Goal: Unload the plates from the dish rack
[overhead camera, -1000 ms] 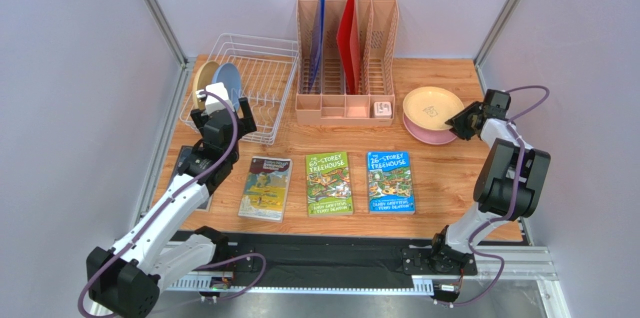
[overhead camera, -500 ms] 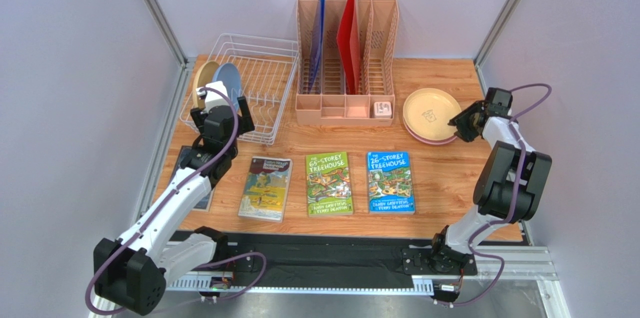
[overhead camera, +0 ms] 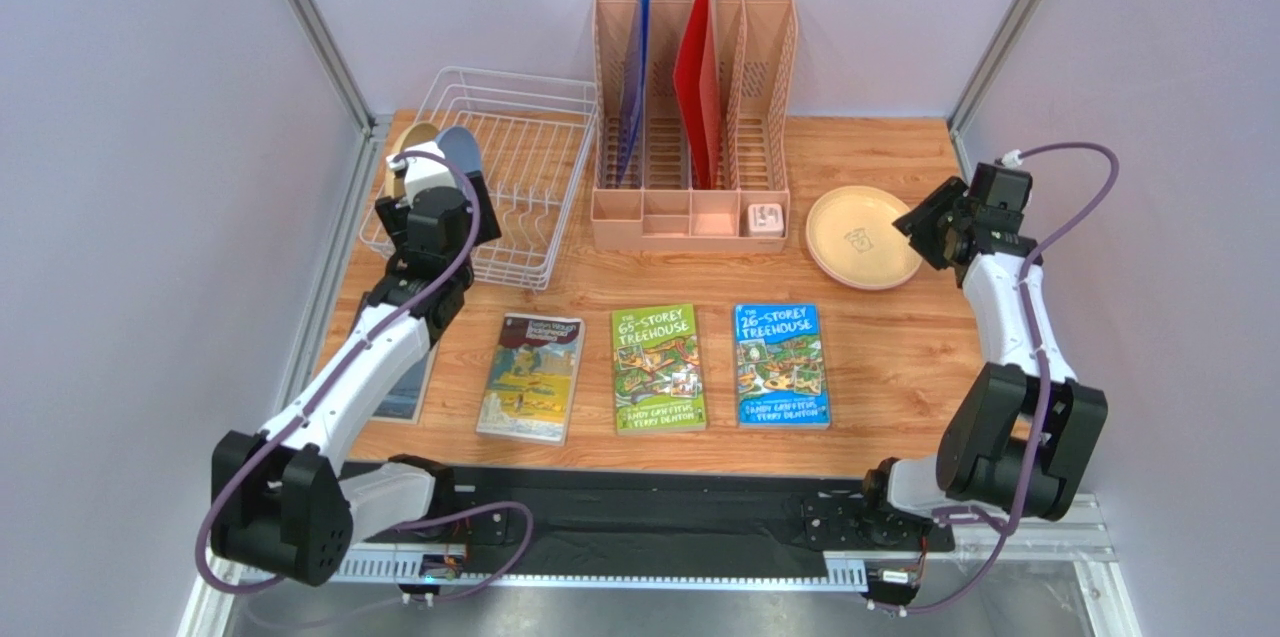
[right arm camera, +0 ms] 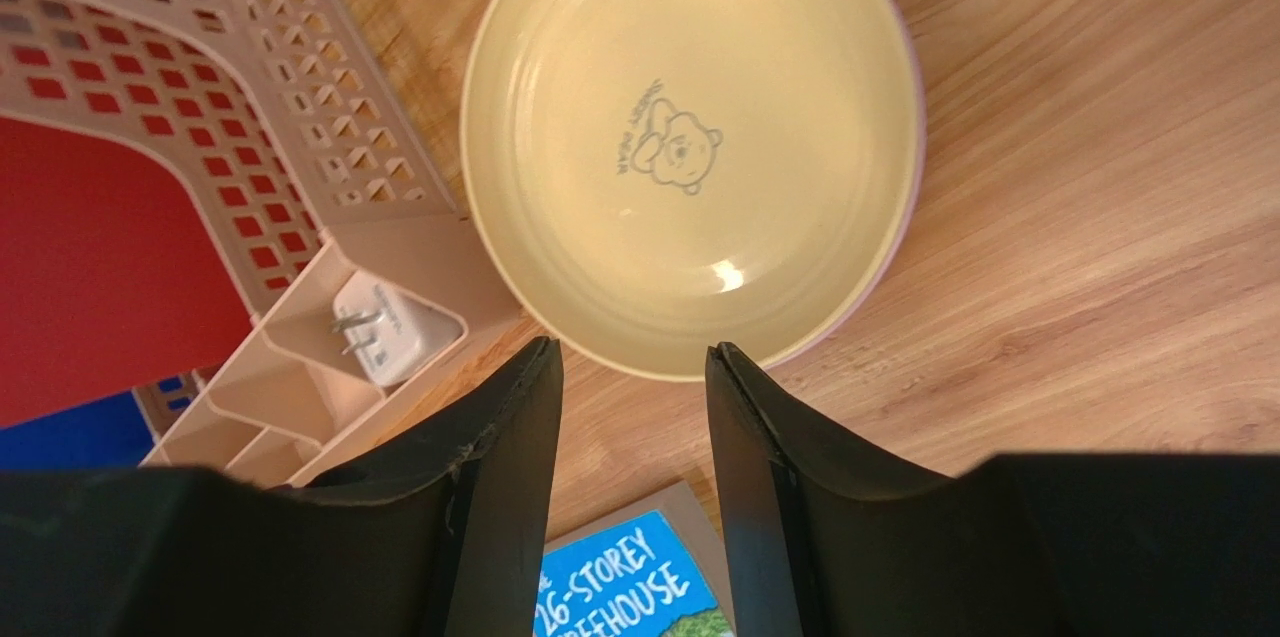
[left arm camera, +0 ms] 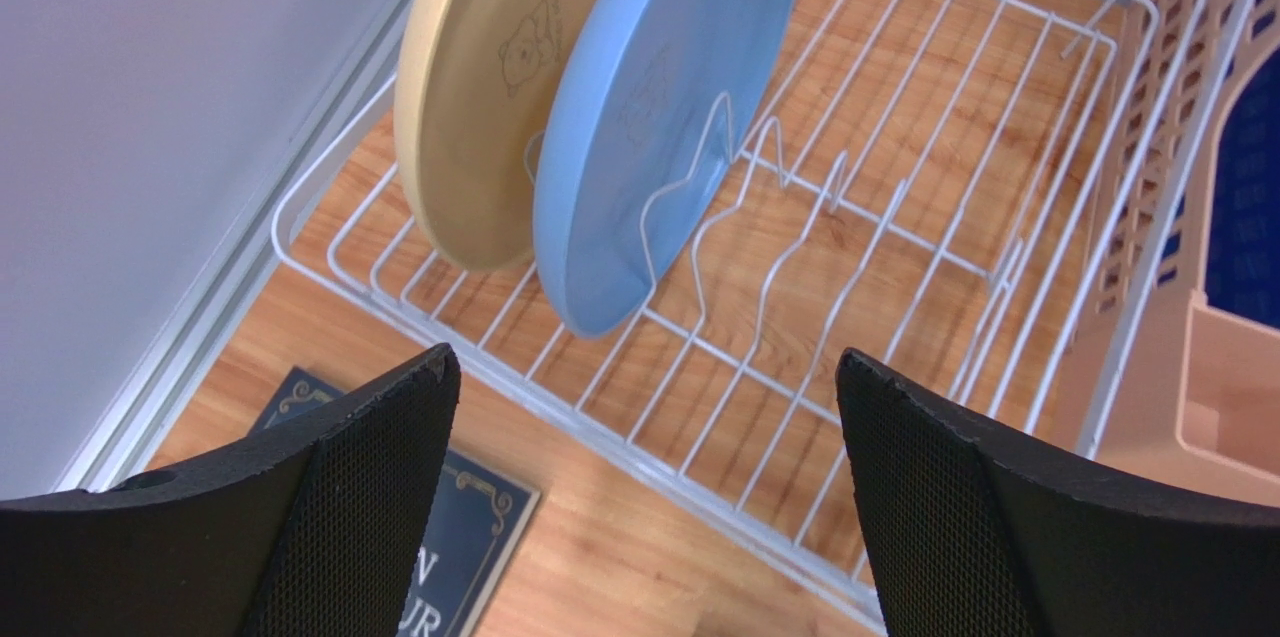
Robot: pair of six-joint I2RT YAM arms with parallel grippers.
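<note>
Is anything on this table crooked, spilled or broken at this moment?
Nothing stands out. The tan plate lies flat beside the organizer; the blue plate and a second tan plate stand on edge in the rack.

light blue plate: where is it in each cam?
Top external: light blue plate stands upright at the left end of the dish rack.
Left wrist: upper centre, beside the tan plate.
Right wrist: not in view.
Shared landmark: peach organizer, in all three views.
</note>
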